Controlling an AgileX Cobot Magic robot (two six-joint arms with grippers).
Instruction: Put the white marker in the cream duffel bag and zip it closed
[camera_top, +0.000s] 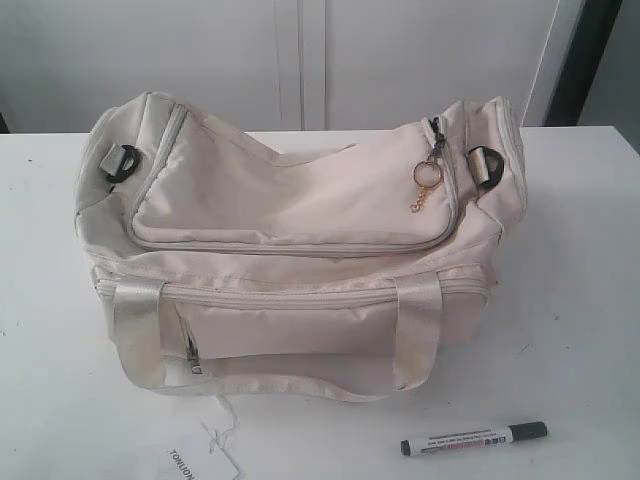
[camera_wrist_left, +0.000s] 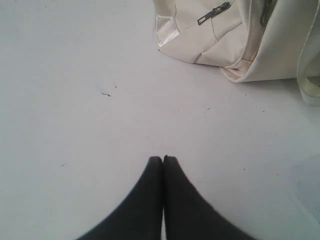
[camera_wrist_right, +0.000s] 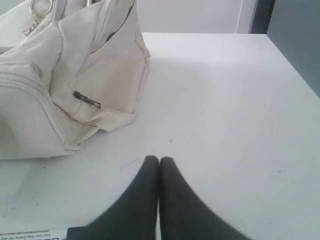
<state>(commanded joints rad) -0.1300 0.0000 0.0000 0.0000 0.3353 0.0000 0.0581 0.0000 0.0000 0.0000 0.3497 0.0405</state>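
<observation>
The cream duffel bag (camera_top: 300, 240) sat in the middle of the white table (camera_top: 580, 300). The white marker (camera_top: 473, 438) lay apart from it near the front edge, toward the right corner, its long axis roughly along that edge. The right gripper (camera_wrist_right: 159, 160) and left gripper (camera_wrist_left: 163, 159) were both pinched together and empty; the right seemed nearer, since only its wrist view caught the marker, cut off. Neither arm showed in the exterior view, and whether the bag's top zip stood open was unclear.
</observation>
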